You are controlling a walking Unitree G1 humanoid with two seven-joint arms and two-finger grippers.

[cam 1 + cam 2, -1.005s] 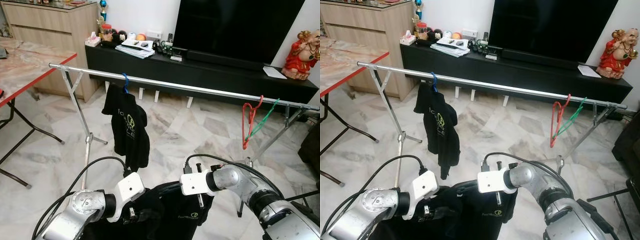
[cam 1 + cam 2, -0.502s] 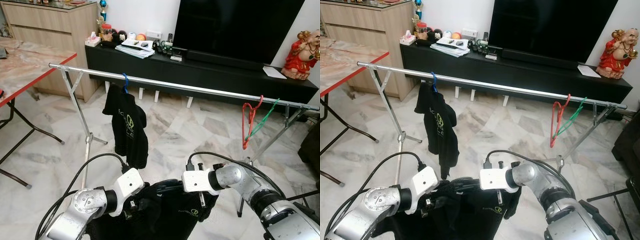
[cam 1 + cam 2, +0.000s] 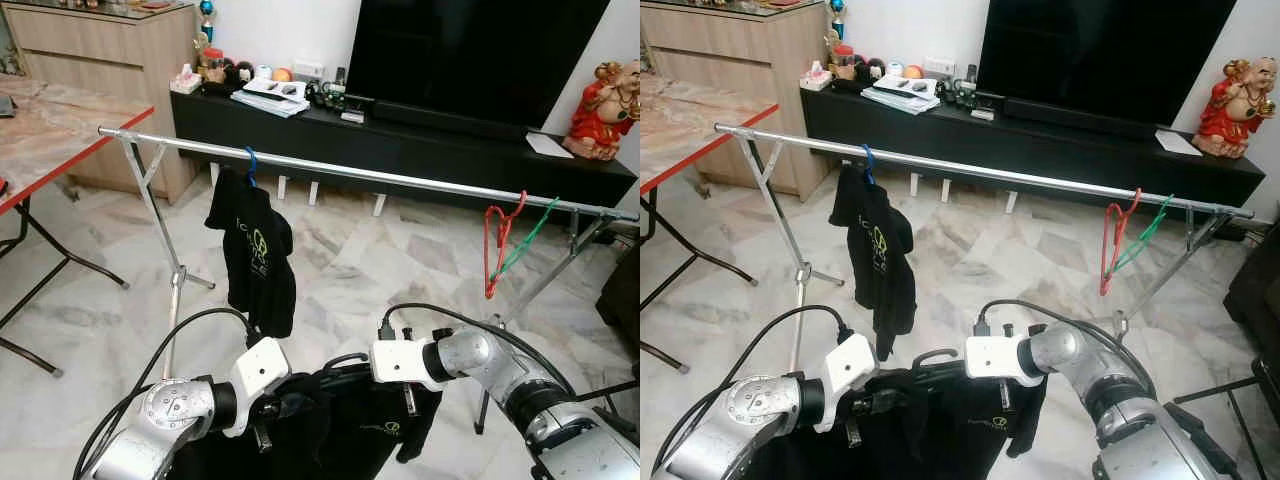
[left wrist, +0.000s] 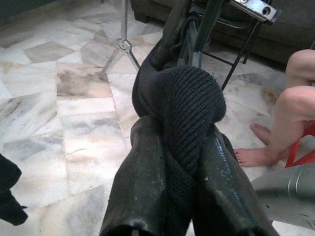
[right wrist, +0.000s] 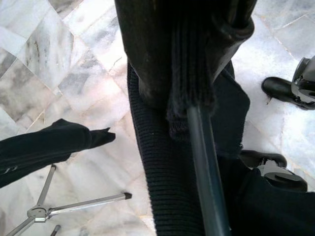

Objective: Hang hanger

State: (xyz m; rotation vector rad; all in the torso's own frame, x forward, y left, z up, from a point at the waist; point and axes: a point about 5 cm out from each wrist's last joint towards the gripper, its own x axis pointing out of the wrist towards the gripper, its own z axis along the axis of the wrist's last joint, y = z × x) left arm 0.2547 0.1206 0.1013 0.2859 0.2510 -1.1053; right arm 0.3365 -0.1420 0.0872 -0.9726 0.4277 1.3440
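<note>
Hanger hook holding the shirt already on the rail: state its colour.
Blue hanger hook, clearest in the left eye view.

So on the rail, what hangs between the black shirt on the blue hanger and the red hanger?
Nothing: in the left eye view the rail runs bare from the black shirt to the red hanger.

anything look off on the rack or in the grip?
Mostly fine. The black shirt already on the rail hangs bunched and lopsided from its blue hanger. The left gripper pinches ribbed fabric of the held shirt, not the hanger.
</note>
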